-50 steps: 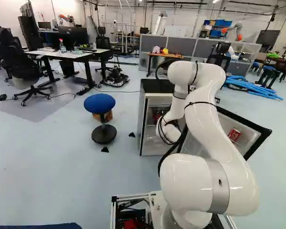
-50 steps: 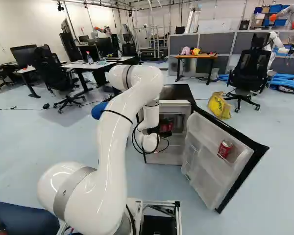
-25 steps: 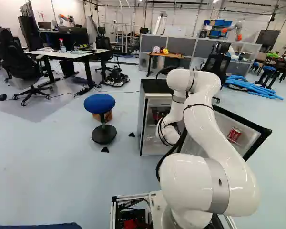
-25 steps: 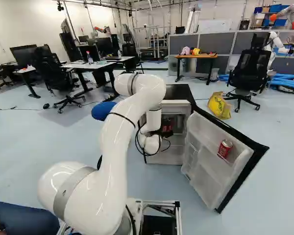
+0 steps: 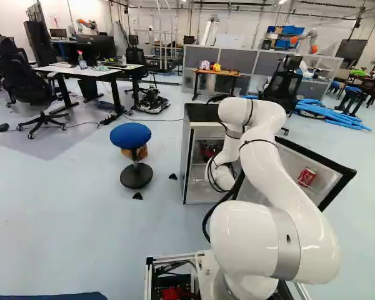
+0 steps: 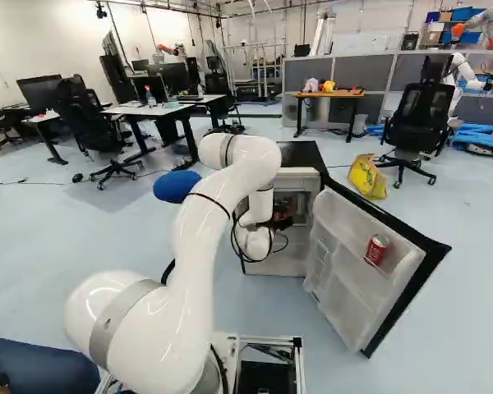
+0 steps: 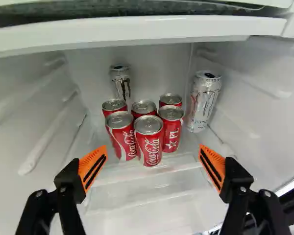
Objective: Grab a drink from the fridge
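Gripper [image 7: 152,149] released: orange pads [image 7: 92,167] wide apart, nothing gripped between them. Wrist view shows it facing into the fridge [image 6: 294,182], short of the red cans [image 7: 149,142]. Six of these stand upright in a tight cluster, three front, three behind. Middle front can is nearest, roughly on the gripper's midline.

Step in hand, my reading: approach and line-up, grasp to come. Next: advance straight until the pads flank one can, then close. Middle front can looks the easiest to reach, but its neighbours sit very close on both sides; pads may need to wedge in or could topple one. Spread must narrow late and evenly.

Outward: silver can [image 7: 121,81] behind the cluster; white can [image 7: 204,100] beside it, toward one side wall. Some room between cluster and walls. White ledge [image 7: 137,30] spans above; lifting early risks a knock. Low lip on the shelf [image 7: 157,208] before the cans; keep the fingers over it.

Door [image 6: 353,254] swung open, one can [image 6: 377,249] in its rack. Arm [image 6: 201,271] reaches in beside the door; back out straight, since a swing doorward could strike it. Stool [image 5: 130,135] on the other side, apart from the fridge.
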